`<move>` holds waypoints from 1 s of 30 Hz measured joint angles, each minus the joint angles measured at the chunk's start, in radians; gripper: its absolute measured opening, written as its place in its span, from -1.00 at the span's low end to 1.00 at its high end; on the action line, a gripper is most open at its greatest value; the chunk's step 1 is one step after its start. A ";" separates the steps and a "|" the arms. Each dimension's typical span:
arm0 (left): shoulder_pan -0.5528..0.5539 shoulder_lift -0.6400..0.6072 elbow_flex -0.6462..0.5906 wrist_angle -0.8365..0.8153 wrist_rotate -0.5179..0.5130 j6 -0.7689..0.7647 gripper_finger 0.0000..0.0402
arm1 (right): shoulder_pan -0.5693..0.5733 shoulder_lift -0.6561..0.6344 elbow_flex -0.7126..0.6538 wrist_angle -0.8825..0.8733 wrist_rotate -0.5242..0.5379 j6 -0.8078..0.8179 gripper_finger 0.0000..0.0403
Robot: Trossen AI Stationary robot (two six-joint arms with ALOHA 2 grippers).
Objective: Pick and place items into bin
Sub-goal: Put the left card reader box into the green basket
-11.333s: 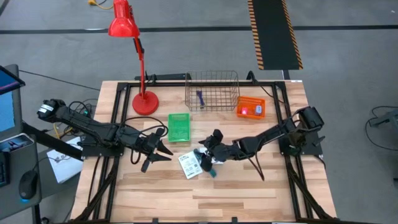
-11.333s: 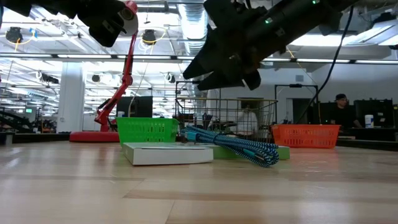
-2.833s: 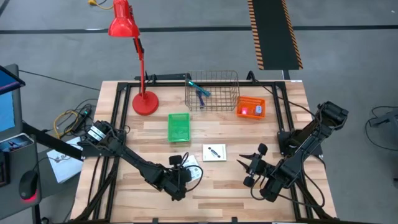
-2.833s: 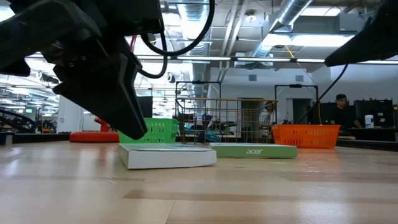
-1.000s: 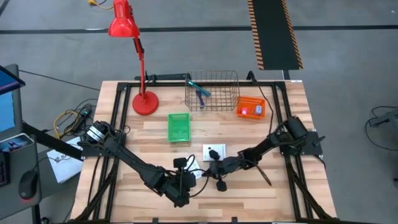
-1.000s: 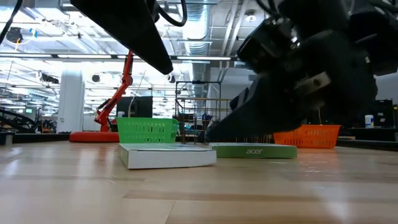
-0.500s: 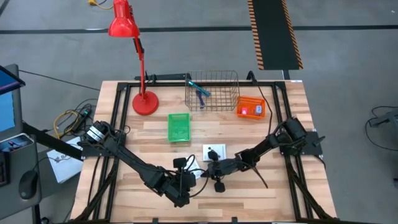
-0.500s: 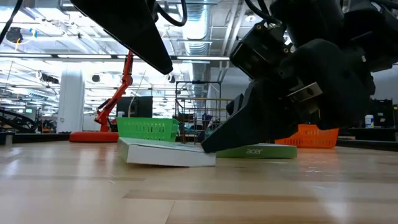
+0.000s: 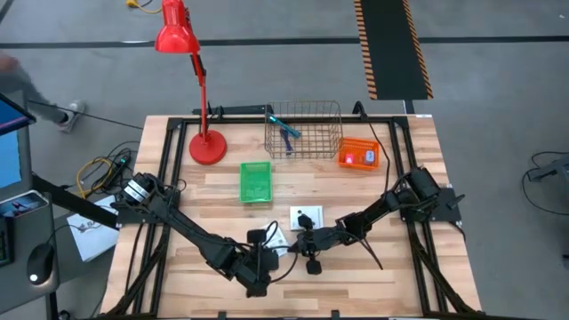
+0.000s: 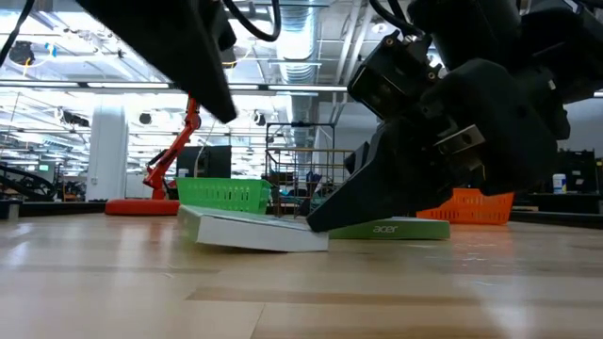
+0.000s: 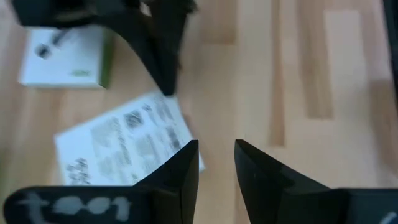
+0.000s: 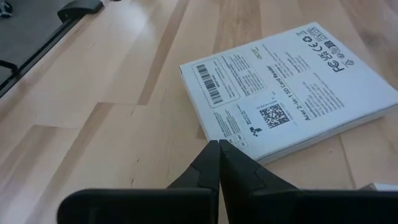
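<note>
Fingertips of the right gripper [image 12: 219,148], clenched, wedge under the white printed box [image 12: 287,84], tilting it at table centre; left gripper [image 11: 216,163] hovers just nearer, jaws parted, empty

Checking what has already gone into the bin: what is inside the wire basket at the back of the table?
Inside the wire basket, the high view shows a bundled teal-and-black cable and a dark blue pen. Nothing else is visible there, though the wires could mask something small.

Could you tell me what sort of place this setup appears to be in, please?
Probably an industrial lab or workshop: exposed ducts and strip lights overhead, hazard-striped floor marking, and a person at a workstation beyond the table.
</note>
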 joint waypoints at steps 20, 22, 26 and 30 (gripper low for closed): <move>-0.018 0.000 0.000 -0.203 0.069 -0.048 -0.53 | 0.000 0.001 -0.003 -0.010 0.008 0.008 -1.00; -0.018 0.000 0.000 -0.203 0.062 -0.048 -0.53 | 0.000 0.000 -0.010 -0.010 0.014 0.014 -1.00; -0.020 0.000 0.000 -0.222 0.057 -0.048 -0.53 | 0.000 -0.001 -0.022 -0.001 0.030 0.037 -1.00; -0.019 -0.001 -0.017 -0.224 0.051 -0.047 -0.53 | 0.003 -0.001 -0.024 0.001 0.031 0.040 -1.00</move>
